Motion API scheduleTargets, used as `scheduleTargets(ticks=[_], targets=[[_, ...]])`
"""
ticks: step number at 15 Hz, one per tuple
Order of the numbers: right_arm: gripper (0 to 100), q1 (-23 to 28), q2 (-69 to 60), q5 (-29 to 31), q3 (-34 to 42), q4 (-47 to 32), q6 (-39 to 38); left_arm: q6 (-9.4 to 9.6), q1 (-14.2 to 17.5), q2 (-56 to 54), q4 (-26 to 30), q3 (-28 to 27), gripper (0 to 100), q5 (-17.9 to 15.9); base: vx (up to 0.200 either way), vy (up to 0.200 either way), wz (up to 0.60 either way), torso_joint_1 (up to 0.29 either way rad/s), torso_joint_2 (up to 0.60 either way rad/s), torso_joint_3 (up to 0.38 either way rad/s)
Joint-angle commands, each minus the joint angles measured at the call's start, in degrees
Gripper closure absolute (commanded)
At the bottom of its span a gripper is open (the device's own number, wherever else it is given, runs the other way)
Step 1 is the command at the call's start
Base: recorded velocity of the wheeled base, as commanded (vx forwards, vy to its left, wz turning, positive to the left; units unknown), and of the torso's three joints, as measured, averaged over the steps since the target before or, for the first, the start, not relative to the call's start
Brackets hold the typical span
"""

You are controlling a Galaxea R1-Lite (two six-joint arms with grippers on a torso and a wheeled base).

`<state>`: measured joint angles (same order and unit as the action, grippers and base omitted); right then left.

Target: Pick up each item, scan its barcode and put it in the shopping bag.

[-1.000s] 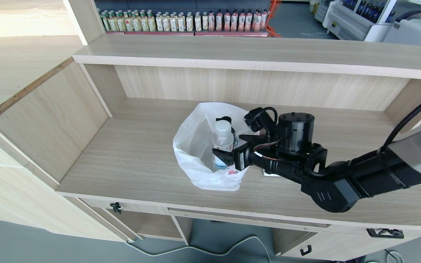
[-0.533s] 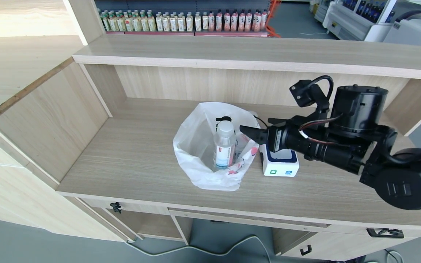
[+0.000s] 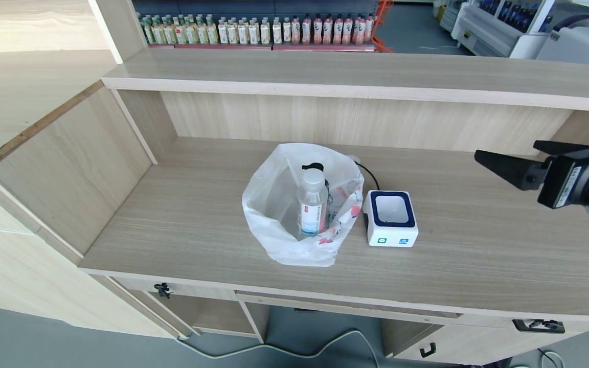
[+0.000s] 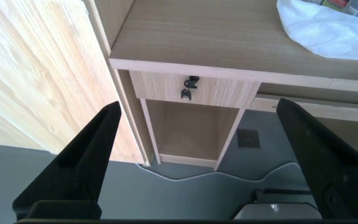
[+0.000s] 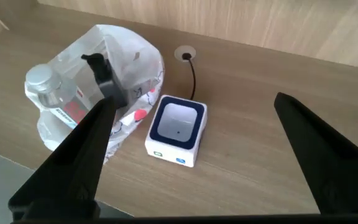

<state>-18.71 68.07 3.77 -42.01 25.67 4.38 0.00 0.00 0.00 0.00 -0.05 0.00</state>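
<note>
Hovering empty with jaws spread wide: right gripper [image 3: 506,153] well right of the scanner [image 3: 390,217], left gripper [image 4: 197,104] low off the near-left corner of the table [image 4: 216,37]. Bagging step seemingly done, with the bottle [image 3: 312,204] upright inside the shopping bag [image 3: 269,204]. Next, calls for locating any item left to scan.

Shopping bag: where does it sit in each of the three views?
Head view: shopping bag at centre, left of the scanner.
Left wrist view: the bag's white edge on the counter above the keyed drawer.
Right wrist view: the bag beside the scanner.
Shared landmark: the counter.
</note>
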Motion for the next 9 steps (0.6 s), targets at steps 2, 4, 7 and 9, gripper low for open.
scheduleTargets(ticks=[2, 4, 7, 9], targets=[[0, 6.8, -29.7, 4.8, 23.8, -4.7, 2.6, 0.00, 0.0, 0.1, 0.0, 0.0, 0, 0.0, 0.000, 0.000, 0.00, 0.000, 0.00, 0.000], [0, 8.9, -42.0, 4.1, 34.6, -4.8, 3.0, 0.00, 0.0, 0.1, 0.0, 0.0, 0, 0.0, 0.000, 0.000, 0.00, 0.000, 0.00, 0.000], [0, 13.7, -54.6, 1.7, 42.0, -7.7, 2.9, 0.09, 0.0, 0.1, 0.0, 0.0, 0, 0.0, 0.000, 0.000, 0.00, 0.000, 0.00, 0.000], [0, 17.2, -58.0, -0.9, 42.0, -13.5, 2.4, 0.00, 0.0, 0.1, 0.0, 0.0, 0, 0.0, 0.000, 0.000, 0.00, 0.000, 0.00, 0.000]])
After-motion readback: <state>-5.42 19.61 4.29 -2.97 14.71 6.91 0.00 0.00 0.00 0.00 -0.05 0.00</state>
